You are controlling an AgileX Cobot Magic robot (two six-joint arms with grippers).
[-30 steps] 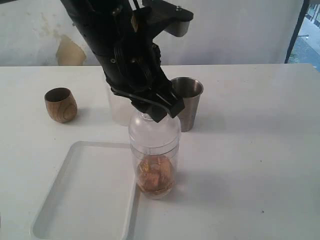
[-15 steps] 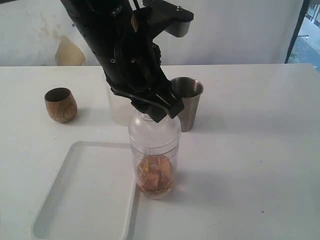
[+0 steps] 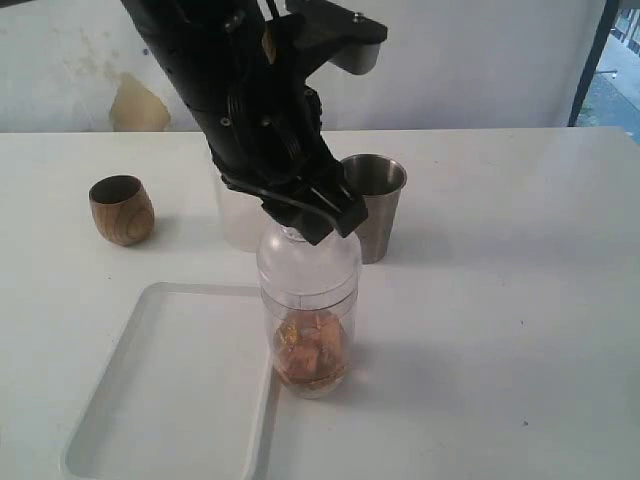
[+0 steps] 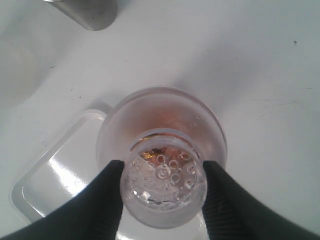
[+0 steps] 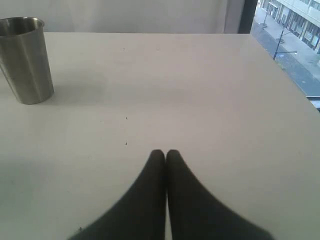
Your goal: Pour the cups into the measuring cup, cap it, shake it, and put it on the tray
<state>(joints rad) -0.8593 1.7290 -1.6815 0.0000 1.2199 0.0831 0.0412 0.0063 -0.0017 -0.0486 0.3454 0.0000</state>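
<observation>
At the lower middle of the exterior view, the measuring cup (image 3: 310, 320) stands upright on the white table (image 3: 500, 300), hard against the right rim of the white tray (image 3: 170, 400). Whether its base touches that rim I cannot tell. A layer of amber-brown pieces lies in its bottom, and the domed lid (image 3: 308, 265) is seated on top.

In the left wrist view the left gripper (image 4: 161, 175) reaches down over the cup. Its two black fingers (image 4: 107, 195) are pinching the lid's narrow perforated neck from either side, not the cup's wall. The right gripper (image 5: 165, 155) is pressed together on nothing, over bare table, with the steel tumbler (image 5: 26, 59) at the upper left of its view.

The main risk is the hold itself. It bears on the lid alone, and the pictures do not show how firmly the lid is seated. In a lift or a shake the lid could pull free, so that the cup drops and its contents scatter. The neck is smooth, round plastic, so it could also twist or slide between the fingers.

Moving left toward the tray, too low a carry could catch the base on the raised rim and tip the cup. The frosted cup (image 3: 235, 225) and the tumbler stand just behind the arm, where a wide swing could strike them. The wooden cup (image 3: 121, 209), at left, is well apart.
</observation>
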